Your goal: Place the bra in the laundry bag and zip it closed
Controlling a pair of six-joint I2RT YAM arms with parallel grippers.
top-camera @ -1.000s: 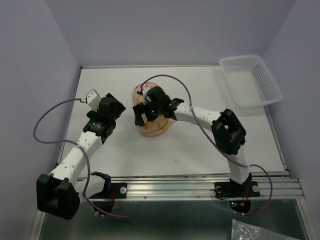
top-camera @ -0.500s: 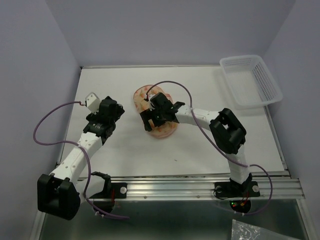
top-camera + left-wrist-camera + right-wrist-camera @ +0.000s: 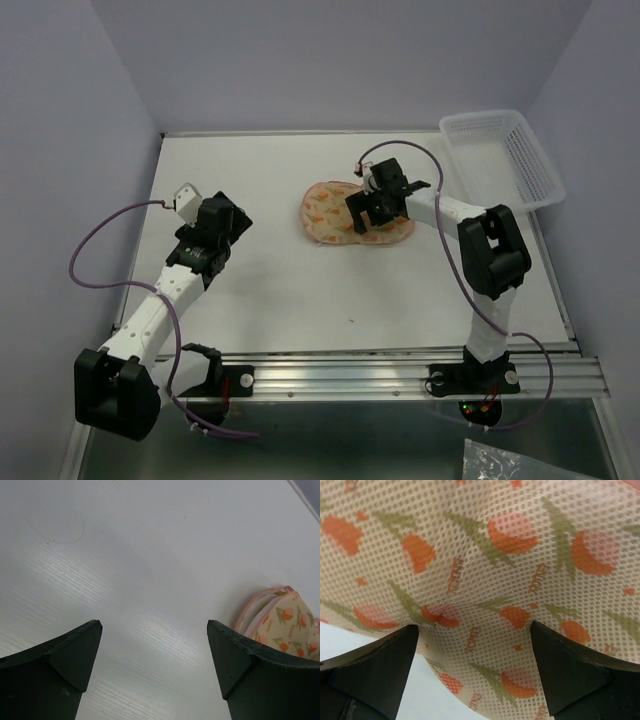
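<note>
1. No sign of the bra; maybe tucked inside already.
2. Flat on the counter, lid down, near the middle: the laundry bag.
3. Right over it, spread wide, pinching nothing: right pincer, likely ready to zip it.
4. Off to the side over bare counter, spread wide too: left pincer, keeping clear.

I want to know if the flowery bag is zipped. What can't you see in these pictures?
Zip: top view, too small to tell, and the right gripper covers the middle of the bag.
Inside of the bag: the fabric hides it in every view.
Most of the bag: left wrist view, the picture's edge cuts it off.
Bag's outline: right wrist view, too close; only part of the edge shows.
</note>
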